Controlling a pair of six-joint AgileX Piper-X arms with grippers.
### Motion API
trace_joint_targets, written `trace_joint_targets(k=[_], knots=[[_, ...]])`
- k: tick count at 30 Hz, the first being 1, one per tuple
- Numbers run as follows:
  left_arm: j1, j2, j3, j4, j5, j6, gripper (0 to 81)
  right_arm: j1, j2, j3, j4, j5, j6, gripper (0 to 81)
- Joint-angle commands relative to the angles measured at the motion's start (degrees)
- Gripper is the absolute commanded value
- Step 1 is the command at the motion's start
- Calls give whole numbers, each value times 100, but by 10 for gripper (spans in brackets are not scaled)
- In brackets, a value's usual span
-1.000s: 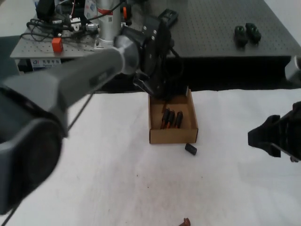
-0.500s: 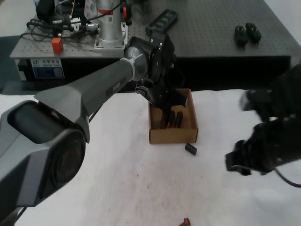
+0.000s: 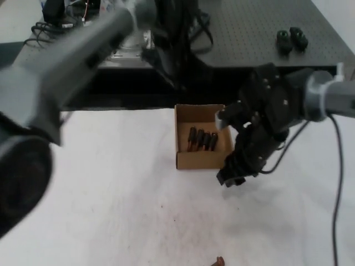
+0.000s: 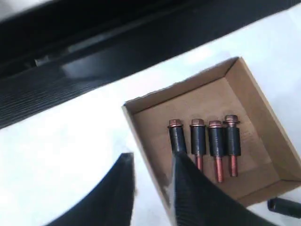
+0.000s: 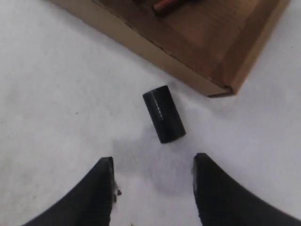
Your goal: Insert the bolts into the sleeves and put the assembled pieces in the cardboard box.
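The cardboard box (image 3: 183, 160) sits at the back of the white cloth. Inside it lie several assembled pieces (image 4: 207, 139), copper bolts in black sleeves, side by side. My left gripper (image 4: 153, 188) hovers open and empty raised clear of the box. A loose black sleeve (image 5: 163, 114) lies on the cloth just outside the box's front right corner (image 5: 221, 87). Directly over this sleeve is my right gripper (image 5: 153, 162), open, with a finger on either side and nothing held. In the high view that gripper (image 3: 230, 177) covers the sleeve. A loose copper bolt (image 3: 219, 260) lies at the cloth's near edge.
Behind the cloth (image 3: 127, 210) stands a dark perforated bench (image 3: 249, 27) with two small black parts (image 3: 291, 39) at its right and cables (image 3: 50, 27) at its left. The left arm (image 3: 83, 50) slants across the upper left. A black cable (image 3: 335, 183) trails from the right arm.
The left arm has lifted up and back out of the box, where one more assembled piece now lies. The right arm has swung in from the right edge to above the loose sleeve.
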Motion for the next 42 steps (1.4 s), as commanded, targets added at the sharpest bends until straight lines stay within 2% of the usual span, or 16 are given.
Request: trace_joint_targets(k=[1,8,12,19,29,31,38,41,42], knots=[[112,-524,657,42,-107,20,200,122,442,-657,327,230,-280,372],[223,-2001,3109,-1123,-107,-86,200,145,727,-1027,471,283,-366,372],[218,-2683,3996,-1430,-107,-98,200,145,812,-1055,584,283,-366,372],[218,-3399,4670,-1407,-107,-184,200,145,852,-1040,462,230,-400,356],[218,-3721,4763,-1425,-107,-136,200,315,1292,-1054,341,481,-491,356],[218,-3719,4763,-1409,-107,-136,200,330,1299,-1054,288,479,-491,320],[218,-3719,4763,-1356,60,-122,200,339,1299,-1054,262,479,-491,108],[218,-3719,4763,-1208,612,80,200,339,1287,-1054,507,623,-491,0],[218,-3719,4763,-1135,892,140,200,339,1267,-1054,613,666,-478,27]])
